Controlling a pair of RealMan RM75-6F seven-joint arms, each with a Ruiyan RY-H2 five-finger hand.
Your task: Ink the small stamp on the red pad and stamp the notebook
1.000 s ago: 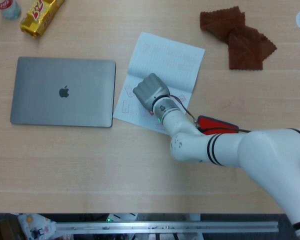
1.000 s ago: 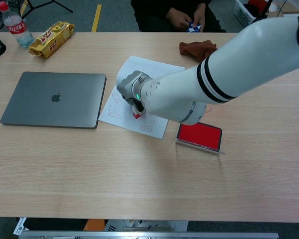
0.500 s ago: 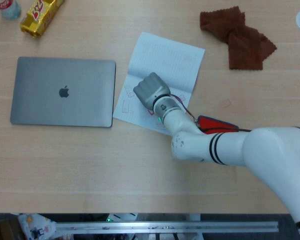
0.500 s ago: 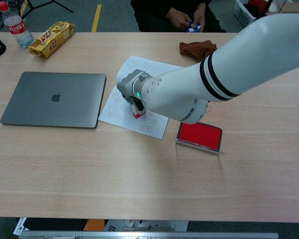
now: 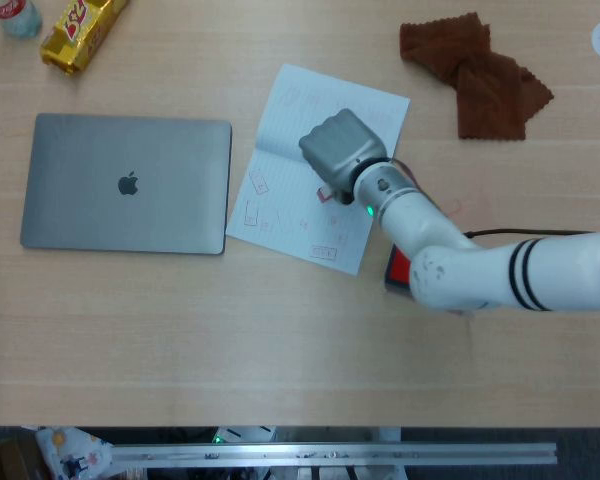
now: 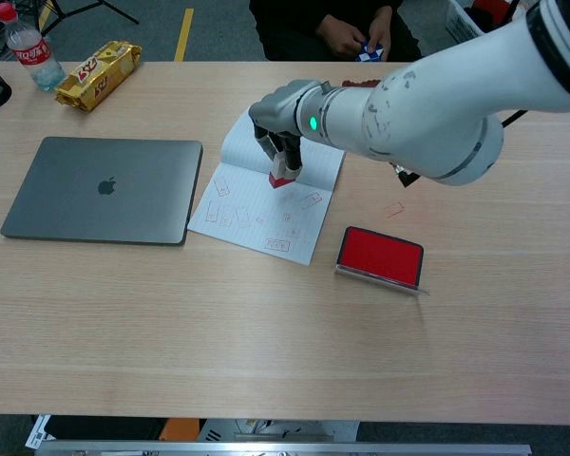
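Wooden tabletop (image 6: 266, 323) served as the work surface. We noted the right hand (image 6: 283, 119) curled around the small stamp (image 6: 283, 176), pinching it just over the notebook (image 6: 237, 204), apparently clear of the page. Several red imprints (image 5: 325, 251) already marked the lower sheet, so we judged inking and stamping largely done; at most another press or setting the stamp down remained. Nearby sat the red pad (image 6: 381, 257), open; further off, a closed laptop (image 6: 104, 188) and brown cloth (image 5: 477, 72). We saw no left hand.
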